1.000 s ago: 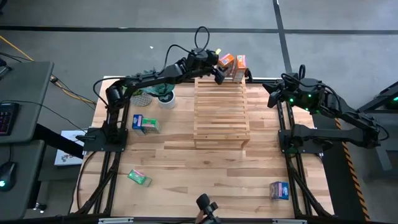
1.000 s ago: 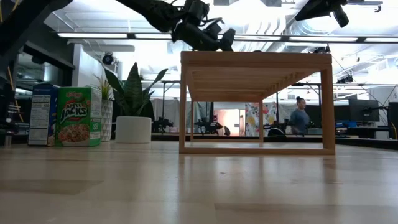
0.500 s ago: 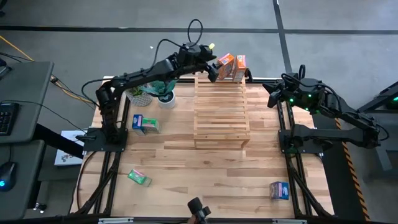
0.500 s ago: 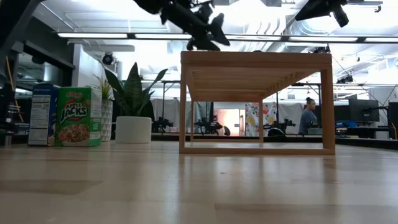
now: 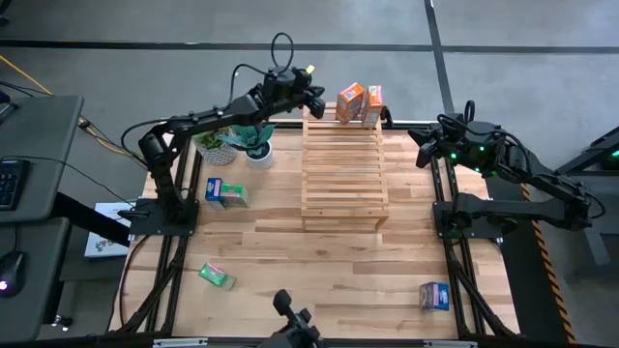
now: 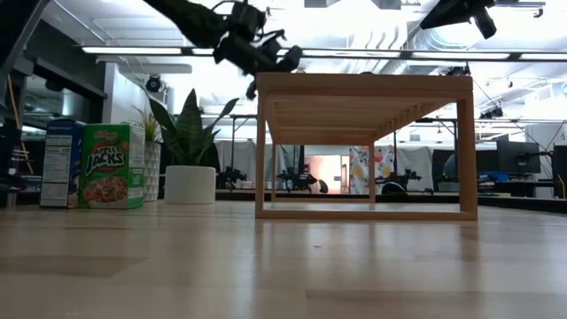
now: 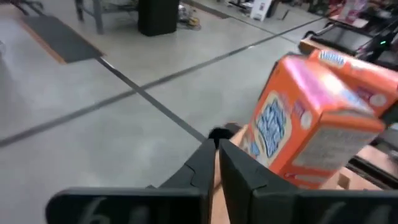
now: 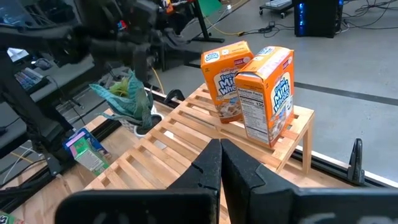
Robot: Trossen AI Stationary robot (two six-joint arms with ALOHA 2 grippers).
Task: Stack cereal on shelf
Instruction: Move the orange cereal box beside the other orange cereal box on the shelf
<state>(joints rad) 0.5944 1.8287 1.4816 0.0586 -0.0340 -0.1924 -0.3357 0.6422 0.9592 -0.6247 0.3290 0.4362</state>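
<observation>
High view: two orange boxes (image 5: 360, 103) stand side by side on the far end of the shelf (image 5: 344, 173). The left gripper (image 5: 315, 101) hangs just beside that end, jaws pressed together, empty. The right gripper (image 5: 423, 153) waits at the worktop's (image 5: 309, 261) right edge, jaws together. A green and blue pair (image 5: 225, 191) stands left of the shelf; another green box (image 5: 218, 276) and a blue box (image 5: 434, 296) lie nearer the front.

Low view: a green box (image 6: 112, 166) reads "Jacks", under a Kellogg's mark.

Left wrist view: two orange boxes fill the right, print unreadable.

Right wrist view: both orange boxes read "Mini Wheats".
</observation>
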